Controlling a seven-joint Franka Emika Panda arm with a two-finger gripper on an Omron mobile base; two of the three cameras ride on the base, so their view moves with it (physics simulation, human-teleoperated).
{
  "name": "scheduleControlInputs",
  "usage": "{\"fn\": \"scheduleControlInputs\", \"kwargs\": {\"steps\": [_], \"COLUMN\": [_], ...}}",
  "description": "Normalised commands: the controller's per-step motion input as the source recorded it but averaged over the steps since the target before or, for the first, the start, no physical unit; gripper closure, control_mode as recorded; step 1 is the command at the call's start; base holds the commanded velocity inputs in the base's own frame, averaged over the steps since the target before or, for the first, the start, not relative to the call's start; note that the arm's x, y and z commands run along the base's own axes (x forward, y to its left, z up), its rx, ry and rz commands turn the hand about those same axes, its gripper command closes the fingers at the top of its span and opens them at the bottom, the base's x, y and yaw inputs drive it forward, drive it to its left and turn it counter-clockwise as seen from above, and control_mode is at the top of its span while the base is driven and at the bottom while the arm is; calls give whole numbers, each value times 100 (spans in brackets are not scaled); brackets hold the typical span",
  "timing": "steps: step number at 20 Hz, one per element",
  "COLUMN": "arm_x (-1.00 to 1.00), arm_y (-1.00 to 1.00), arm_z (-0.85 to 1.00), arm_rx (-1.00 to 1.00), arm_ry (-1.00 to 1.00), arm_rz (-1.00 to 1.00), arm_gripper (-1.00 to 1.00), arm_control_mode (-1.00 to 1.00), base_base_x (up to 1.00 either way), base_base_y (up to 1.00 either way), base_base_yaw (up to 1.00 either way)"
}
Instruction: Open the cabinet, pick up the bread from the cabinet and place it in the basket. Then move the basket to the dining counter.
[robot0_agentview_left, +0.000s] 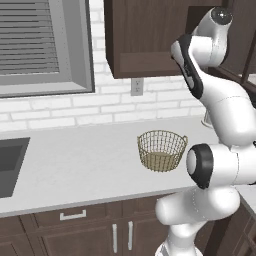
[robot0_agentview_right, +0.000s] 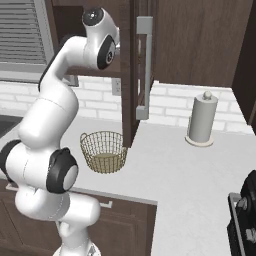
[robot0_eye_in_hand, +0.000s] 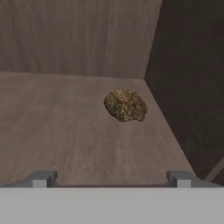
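Left base view: white worktop (robot0_agentview_left: 80, 160) carrying the wire mesh basket (robot0_agentview_left: 162, 150), empty, standing upright just in front of the arm; dark sink (robot0_agentview_left: 10, 162) at the far left; brick wall with outlet (robot0_agentview_left: 137, 86); wall cabinet (robot0_agentview_left: 145, 37) above, the arm's upper links reaching up into it at the right. Right base view: cabinet door (robot0_agentview_right: 134, 70) swung open, edge-on, its long silver bar handle (robot0_agentview_right: 145, 67) facing out; arm's wrist passing behind the door into the cabinet; basket on the worktop directly below the opening; paper towel roll (robot0_agentview_right: 201, 119) well apart to the right. Hand view: bread (robot0_eye_in_hand: 125, 105), a lumpy brown roll, lying on the cabinet shelf (robot0_eye_in_hand: 57, 127) near the rear right corner, ahead of the gripper (robot0_eye_in_hand: 110, 178) and slightly right of its centre line, no marked long axis; fingertips (robot0_eye_in_hand: 42, 178) spread wide, nothing between them, bread not yet reached. Judgement: the coming move calls for a forward advance with a small rightward shift.
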Motion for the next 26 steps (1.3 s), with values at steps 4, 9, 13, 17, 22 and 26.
{"fn": "scheduleControlInputs", "kwargs": {"steps": [4,9,13,17,22,26], "arm_x": [23,36,26,30,41,49], "arm_y": [0,0,-11,-9,-12,-16], "arm_z": [0,-2,-11,-27,-9,-3], "arm_rx": [0,0,0,0,0,0], "arm_ry": [0,0,0,0,0,1], "arm_rz": [-23,-2,0,0,0,0], "arm_gripper": [-100,-100,-100,-100,-100,-100], "arm_control_mode": [-100,-100,-100,-100,-100,-100], "base_base_x": [0,0,0,0,0,0], "base_base_y": [0,0,0,0,0,0], "base_base_yaw": [0,0,0,0,0,0]}}
